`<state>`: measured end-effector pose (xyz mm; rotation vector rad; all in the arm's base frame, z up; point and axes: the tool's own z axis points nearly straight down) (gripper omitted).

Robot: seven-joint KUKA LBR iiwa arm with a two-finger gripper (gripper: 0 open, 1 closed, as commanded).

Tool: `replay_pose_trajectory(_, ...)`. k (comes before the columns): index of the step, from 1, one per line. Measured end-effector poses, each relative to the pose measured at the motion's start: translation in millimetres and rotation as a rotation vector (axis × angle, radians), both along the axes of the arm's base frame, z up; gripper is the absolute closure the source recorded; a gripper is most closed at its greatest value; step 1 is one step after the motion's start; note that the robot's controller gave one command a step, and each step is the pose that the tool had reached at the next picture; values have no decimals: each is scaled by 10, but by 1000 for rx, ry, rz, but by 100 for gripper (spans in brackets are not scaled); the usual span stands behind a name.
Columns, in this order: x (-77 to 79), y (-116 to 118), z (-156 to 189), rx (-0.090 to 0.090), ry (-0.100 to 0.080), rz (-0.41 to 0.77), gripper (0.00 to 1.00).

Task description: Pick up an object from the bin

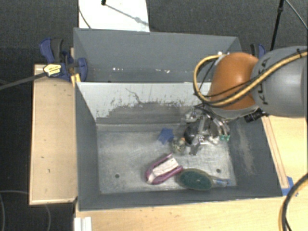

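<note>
My gripper (188, 146) hangs low over the middle right of the bin, its metal fingers pointing down and to the left. A small blue piece (166, 135) lies just left of the fingertips, apart from them as far as I can see. Below the gripper lies a purple and white oblong thing (163, 169), tilted, near the bin's front. To its right rests a dark green oval brush-like thing (196, 179) with a blue handle tip. A dark rounded thing shows between the fingers.
The arm with its orange cover and yellow-black cables comes in from the right above the bin's right half. The bin's sloped back wall rises behind the gripper. The left third of the bin floor is bare metal.
</note>
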<state>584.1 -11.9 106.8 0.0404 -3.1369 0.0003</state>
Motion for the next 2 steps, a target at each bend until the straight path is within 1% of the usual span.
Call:
replay_pose_trajectory(1, 8, -473, -346, 2, -9, -162, 0)
replay_pose_trajectory(2, 14, -471, -336, 2, -11, -162, 100)
